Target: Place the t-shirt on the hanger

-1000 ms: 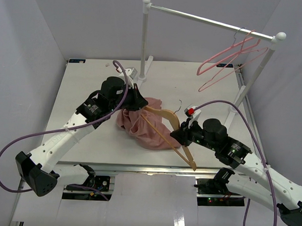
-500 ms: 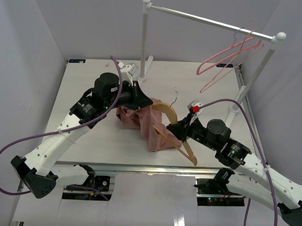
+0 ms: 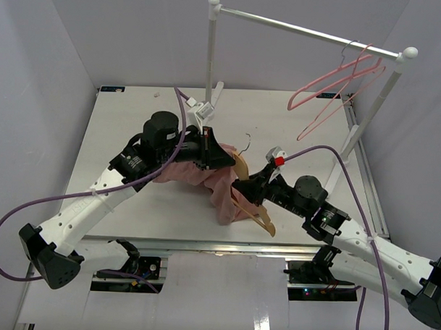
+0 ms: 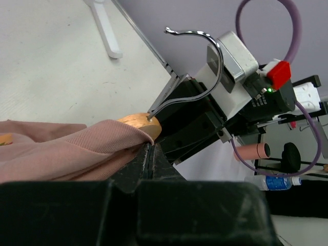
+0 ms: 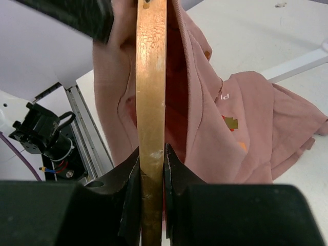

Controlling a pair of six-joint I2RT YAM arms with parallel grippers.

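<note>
Eyes on the right gripper (image 5: 152, 165): its jaws are pinched narrow on the wooden hanger (image 5: 151, 77), and in the right wrist view the tan arm runs straight up to twelve o'clock between the fingers (image 5: 128, 179). The dusty-pink t-shirt (image 5: 230, 128) drapes over that arm on both sides, its orange-and-white print (image 5: 230, 123) showing at three o'clock of the wood. Over to the left gripper (image 4: 149, 154): it is clamped tight on a fold of the shirt's fabric, right at the hanger's crown, and the dark metal hook (image 4: 220, 66) curls up toward one o'clock from there. From above, the two grippers meet near the middle of the table (image 3: 121, 111), the left one at about ten o'clock of the right one. The shirt is bunched between and below them, and the hanger's bare end pokes out at five o'clock. Far off at two o'clock, pink wire hangers (image 3: 339, 82) dangle from a white rail (image 3: 305, 29).
</note>
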